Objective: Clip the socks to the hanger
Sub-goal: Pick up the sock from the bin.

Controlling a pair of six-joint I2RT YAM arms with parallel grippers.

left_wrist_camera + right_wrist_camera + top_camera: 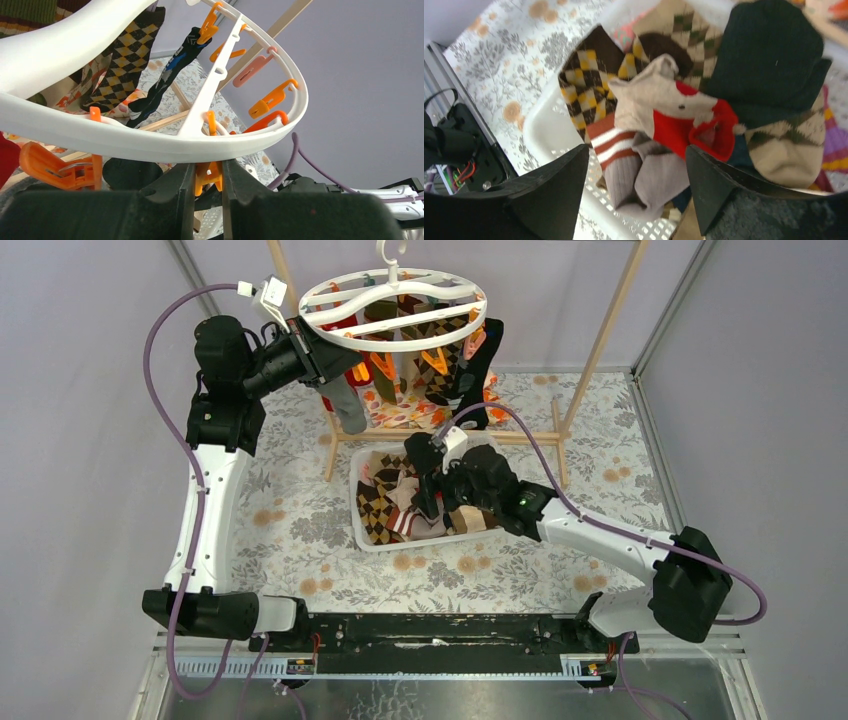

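The white ring hanger [330,335] hangs from the frame with several socks clipped under it, among them a grey sock [350,410] and a black sock [478,380]. My left gripper [335,358] reaches up under the ring's left rim [125,137] and is shut on an orange clip [210,177]. My right gripper [428,475] hovers open over the pile of socks [385,505] in the basket. Below its spread fingers lie a grey sock with red stripes [644,175] and a beige-and-red sock [679,120], neither one gripped.
The white slotted basket [365,535] sits on the floral cloth [300,520] in front of the wooden pole frame [600,340]. Another orange clip [55,167] hangs left of my left fingers. An argyle sock [125,60] dangles behind the ring.
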